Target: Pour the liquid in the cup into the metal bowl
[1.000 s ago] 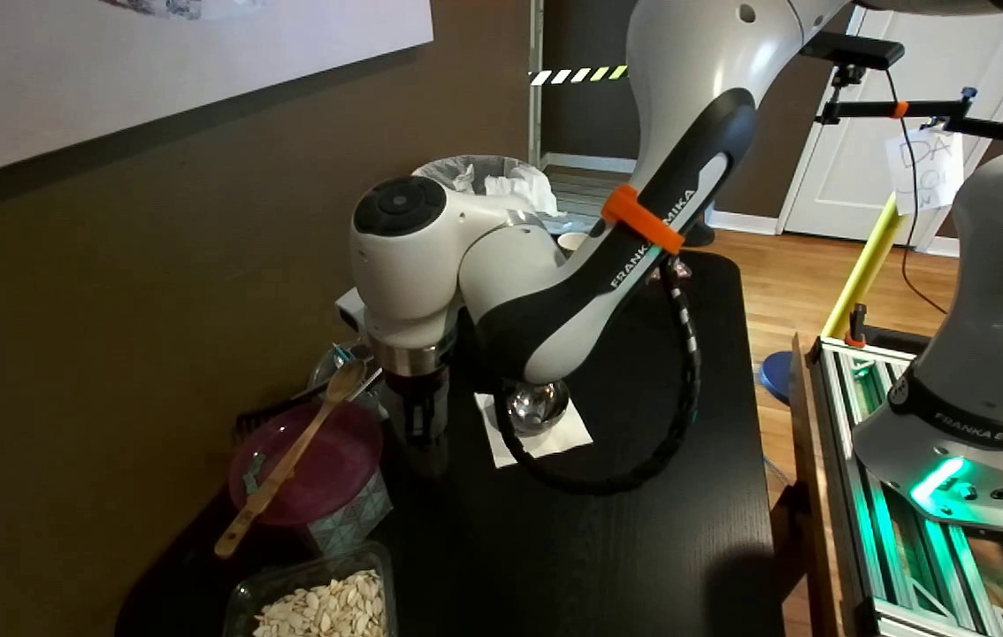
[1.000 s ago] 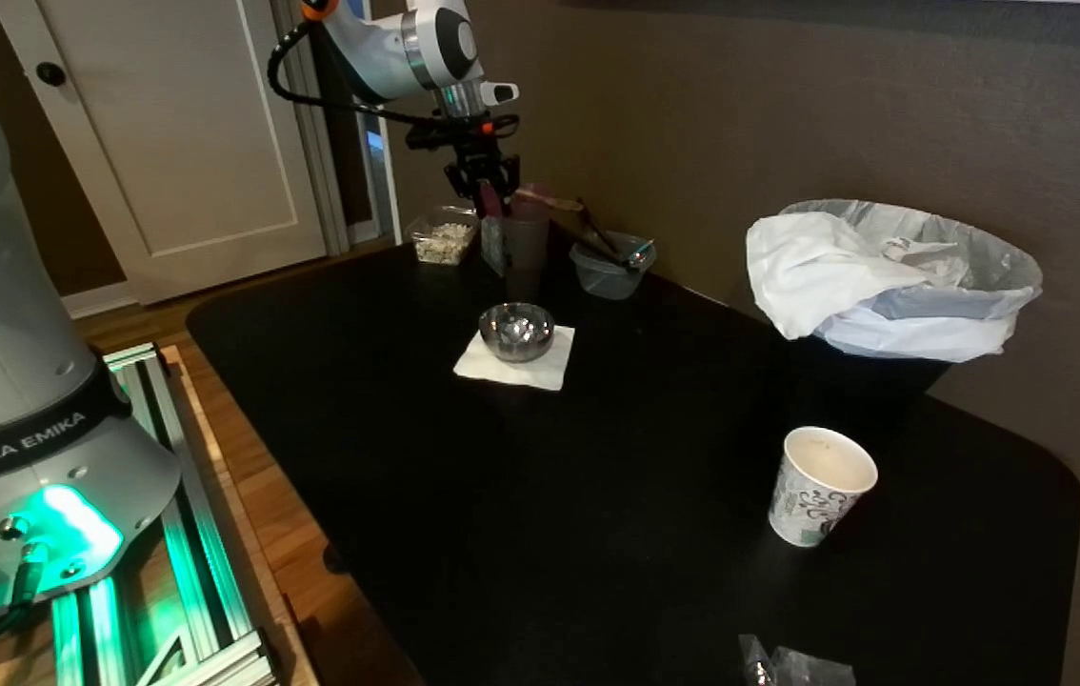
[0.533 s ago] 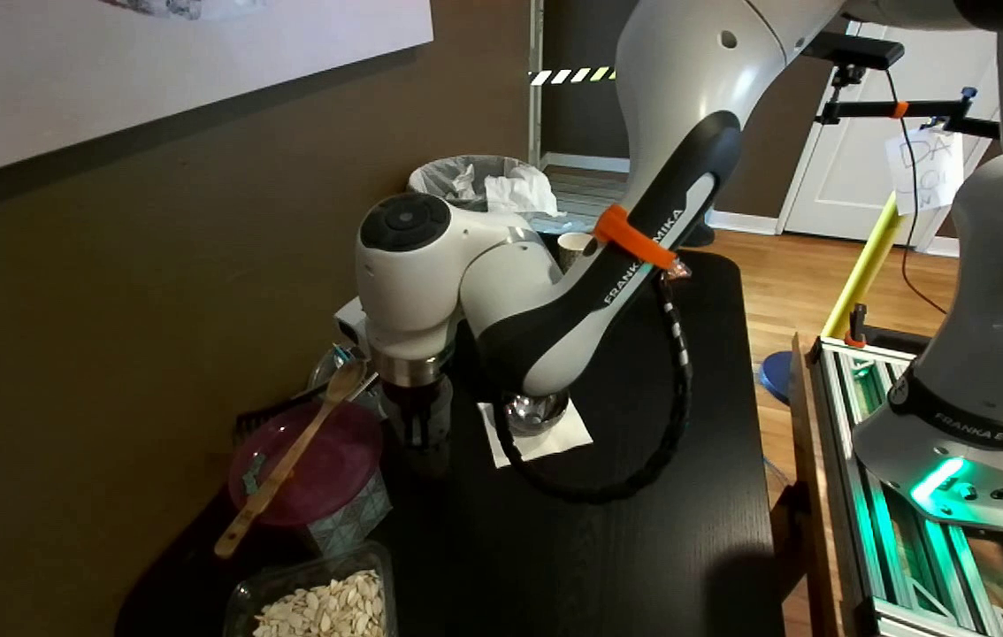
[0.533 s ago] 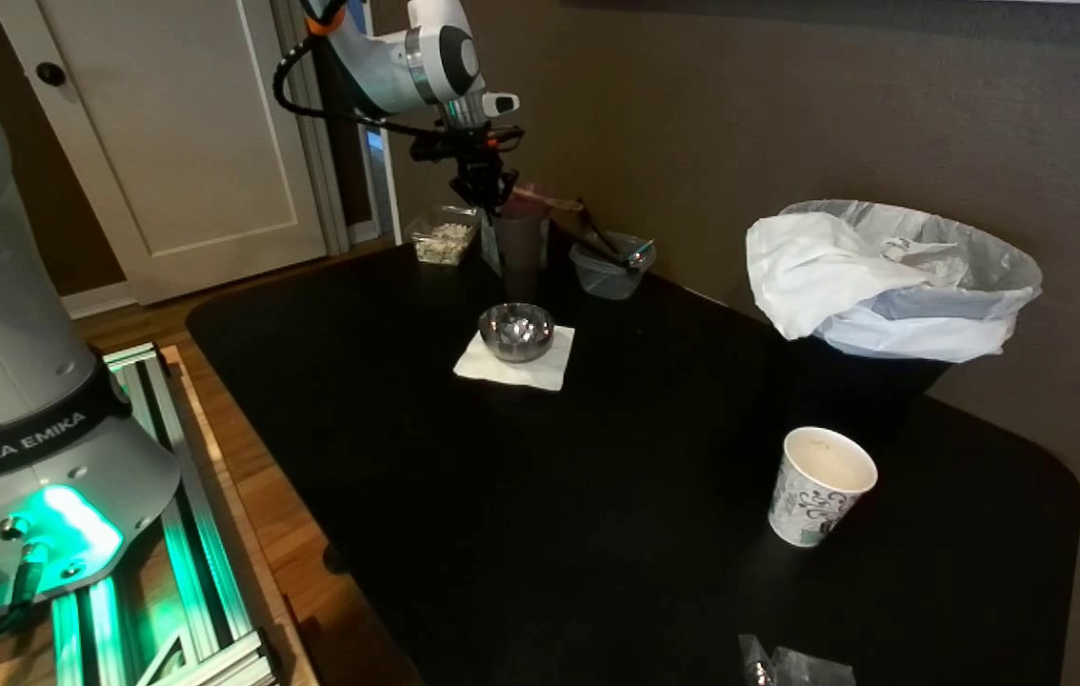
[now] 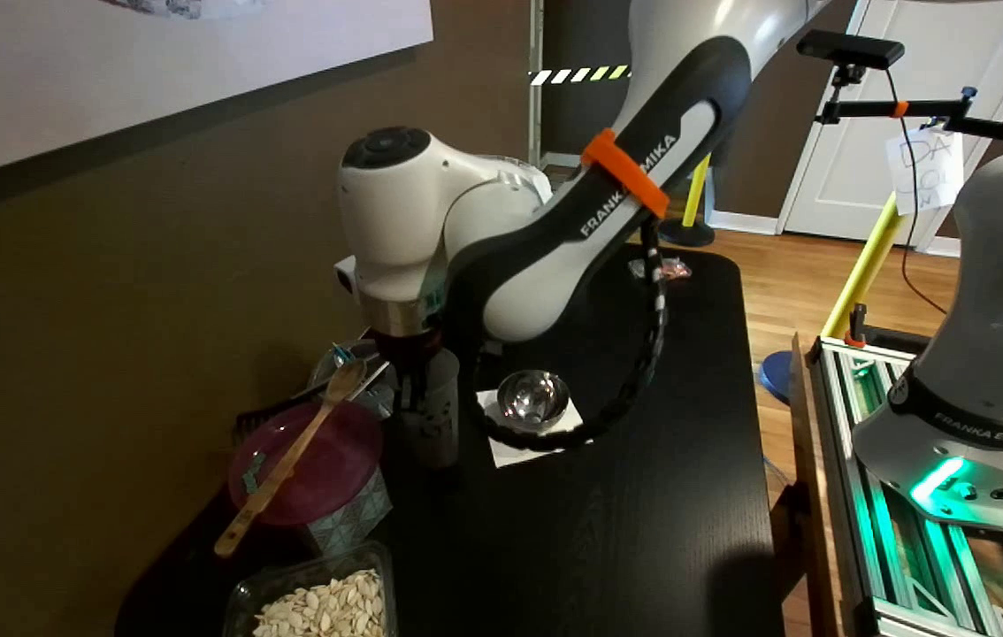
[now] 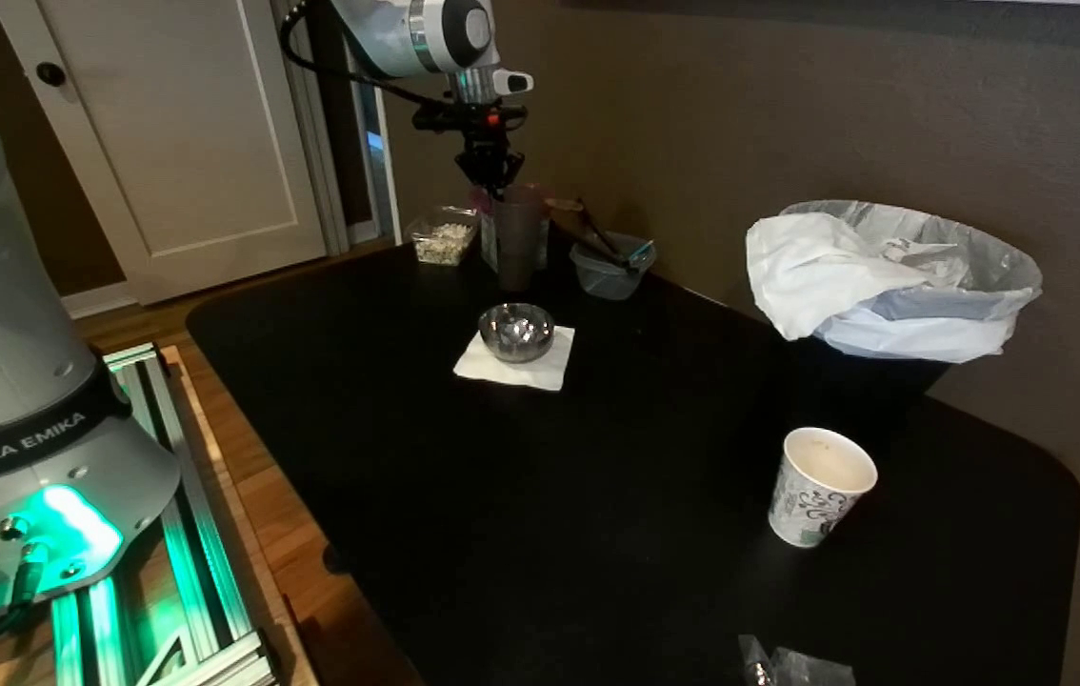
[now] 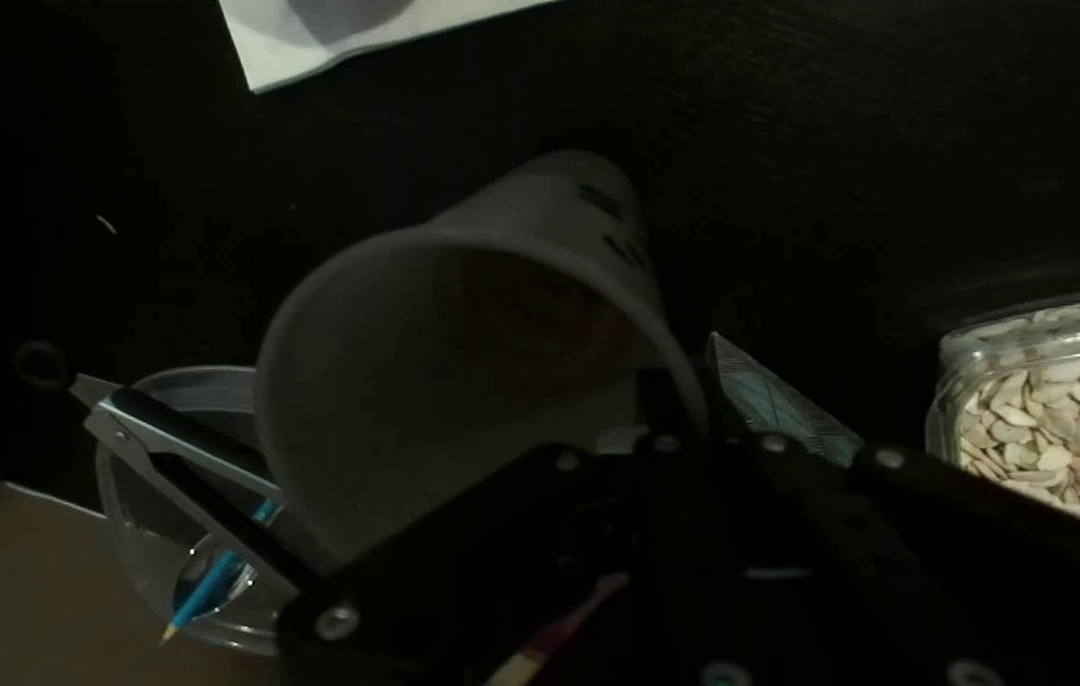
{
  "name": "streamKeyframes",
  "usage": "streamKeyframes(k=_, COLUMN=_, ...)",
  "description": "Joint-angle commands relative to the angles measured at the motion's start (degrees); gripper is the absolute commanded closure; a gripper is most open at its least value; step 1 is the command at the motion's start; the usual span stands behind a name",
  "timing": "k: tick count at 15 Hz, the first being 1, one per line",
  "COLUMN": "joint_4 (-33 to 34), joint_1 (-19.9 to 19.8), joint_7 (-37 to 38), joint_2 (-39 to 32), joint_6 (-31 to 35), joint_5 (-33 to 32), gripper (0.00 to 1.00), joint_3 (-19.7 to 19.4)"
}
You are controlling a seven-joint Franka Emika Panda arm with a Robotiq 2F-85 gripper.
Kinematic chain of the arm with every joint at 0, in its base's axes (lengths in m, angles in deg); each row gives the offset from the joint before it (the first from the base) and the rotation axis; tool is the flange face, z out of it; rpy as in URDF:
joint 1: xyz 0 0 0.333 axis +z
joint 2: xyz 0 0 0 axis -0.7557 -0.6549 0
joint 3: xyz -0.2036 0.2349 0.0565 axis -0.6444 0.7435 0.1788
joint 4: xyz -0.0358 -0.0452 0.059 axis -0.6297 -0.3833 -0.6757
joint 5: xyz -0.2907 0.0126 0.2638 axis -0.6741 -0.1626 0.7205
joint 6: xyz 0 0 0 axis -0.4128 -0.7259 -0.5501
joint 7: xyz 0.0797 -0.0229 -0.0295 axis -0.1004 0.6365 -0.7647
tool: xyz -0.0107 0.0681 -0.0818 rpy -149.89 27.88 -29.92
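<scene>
- The cup [image 7: 464,353] is pinched at its rim by the gripper [image 7: 697,419] and held nearly upright
- Whether its base is touching the dark table [image 6: 673,534] cannot be told
- The metal bowl [image 6: 516,333] is seen on a white napkin [image 6: 540,373], apart from the cup
- A wooden spoon [image 5: 301,447] is laid across the pink bowl [image 5: 338,464]

arm [image 5: 590,221] and gripper [image 6: 496,191] rose with the grey cup [image 5: 438,416], baring the far rim of the metal bowl [image 5: 530,402] in an exterior view.
</scene>
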Motion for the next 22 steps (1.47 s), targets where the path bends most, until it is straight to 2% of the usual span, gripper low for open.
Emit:
streamKeyframes(k=1, joint_4=-1.65, joint_1=-5.26, joint_7=-6.47, joint_2=5.0, joint_6=-6.15, joint_5=10.18, gripper=0.99, joint_3=3.58)
streamKeyframes(k=7, joint_4=-5.68, joint_1=-15.96, joint_7=-25.77, joint_2=8.64, joint_6=-7.45, joint_5=35.21, gripper=0.99, joint_3=9.41)
streamKeyframes(k=12, joint_4=-10.76, joint_1=-21.95, joint_7=-41.89, joint_2=10.45, joint_6=-8.35, joint_5=50.82, gripper=0.99, joint_3=10.77)
streamKeyframes(k=18, joint_4=-16.78, joint_1=-24.15, joint_7=-56.86, joint_2=13.05, joint_6=-12.83, joint_5=64.27, gripper=0.99, joint_3=8.62)
streamKeyframes(k=22, joint_4=-21.26, joint_1=-23.51, joint_7=-61.01, joint_2=15.33, joint_6=-13.75, joint_5=68.36, gripper=0.99, joint_3=4.99)
